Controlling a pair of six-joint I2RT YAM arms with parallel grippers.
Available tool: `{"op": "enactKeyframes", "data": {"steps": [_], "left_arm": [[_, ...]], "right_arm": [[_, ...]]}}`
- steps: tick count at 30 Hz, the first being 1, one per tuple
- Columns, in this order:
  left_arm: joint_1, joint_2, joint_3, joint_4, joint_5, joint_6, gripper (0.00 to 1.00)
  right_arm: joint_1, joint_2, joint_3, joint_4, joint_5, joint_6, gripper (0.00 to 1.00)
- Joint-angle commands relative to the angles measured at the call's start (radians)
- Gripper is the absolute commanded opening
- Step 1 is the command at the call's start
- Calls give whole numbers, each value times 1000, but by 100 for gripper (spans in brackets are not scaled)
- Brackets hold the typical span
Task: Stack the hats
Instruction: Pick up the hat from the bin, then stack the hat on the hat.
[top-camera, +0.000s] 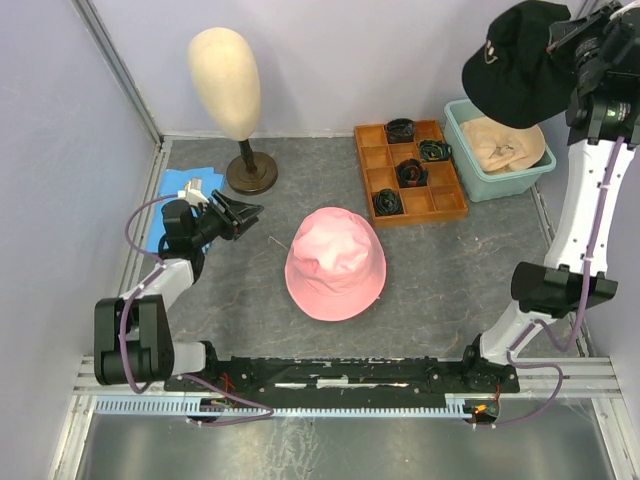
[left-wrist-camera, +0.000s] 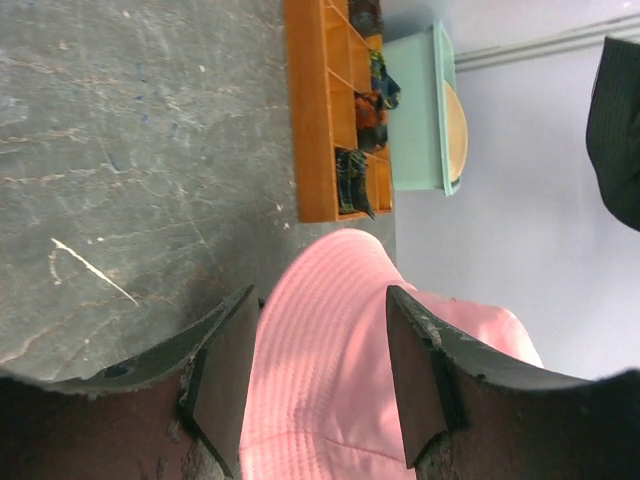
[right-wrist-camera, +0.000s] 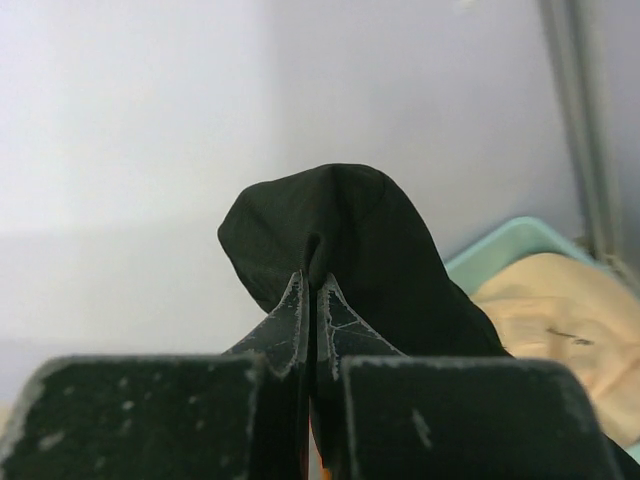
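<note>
A pink bucket hat (top-camera: 335, 263) lies crown up in the middle of the grey table. My left gripper (top-camera: 250, 212) hovers to its left, open and holding nothing; the pink hat (left-wrist-camera: 330, 370) shows between and beyond its fingers (left-wrist-camera: 222, 380). High at the back right my right gripper (right-wrist-camera: 312, 285) is shut on a fold of the black cap (top-camera: 515, 62) with a pale logo, which hangs in the air over the teal tub. A beige hat (top-camera: 503, 146) lies inside that tub.
A teal tub (top-camera: 480, 178) stands at the back right, next to an orange compartment tray (top-camera: 408, 172) with dark items. A cream mannequin head (top-camera: 225, 80) on a brown stand stands at the back left. A blue cloth (top-camera: 172, 200) lies by the left wall.
</note>
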Motion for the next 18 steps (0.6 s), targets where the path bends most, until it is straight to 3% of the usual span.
{"op": "enactKeyframes", "data": {"steps": [1, 18], "left_arm": [[-3, -114, -5, -67, 56, 58, 60], [45, -309, -151, -92, 149, -25, 63]], "right_arm": [[49, -88, -16, 6, -122, 143, 0], [470, -279, -354, 59, -160, 330, 0]]}}
